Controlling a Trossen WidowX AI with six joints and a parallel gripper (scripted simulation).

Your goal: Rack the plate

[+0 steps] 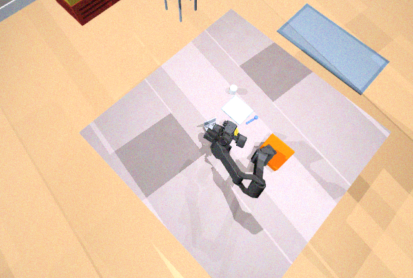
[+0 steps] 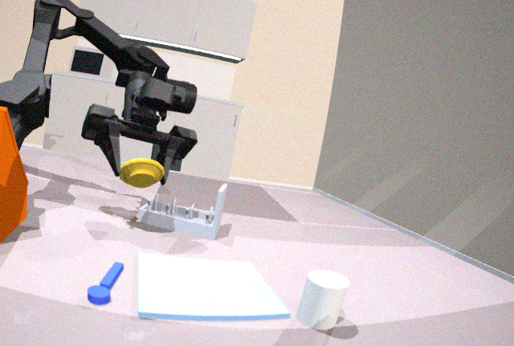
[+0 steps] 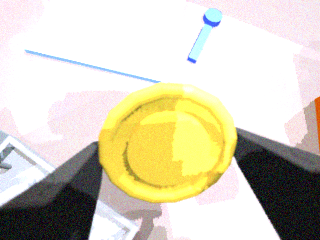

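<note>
The yellow plate [image 1: 236, 131] [image 2: 141, 173] [image 3: 167, 145] is held by its rim between both fingers of my gripper [image 2: 140, 178] [image 3: 166, 141], which is shut on it. The plate is in the air and tilted, its underside turned toward the exterior camera. The pale grey dish rack [image 1: 210, 122] [image 2: 178, 224] [image 3: 117, 217] stands on the table with thin upright rails and a taller panel at one end. In the exterior view the plate is above and left of the rack, apart from it. In the wrist view the plate and a finger hide part of the rack.
A flat white board with blue edges [image 1: 237, 109] [image 2: 207, 288] lies near the rack. A blue spoon-like tool [image 1: 251, 120] [image 2: 111, 275] [image 3: 201, 42] lies beside it. A white cylinder [image 1: 233, 89] [image 2: 321, 300] stands beyond the board. An orange block [image 1: 283, 153] [image 2: 10, 193] is by the arm's base.
</note>
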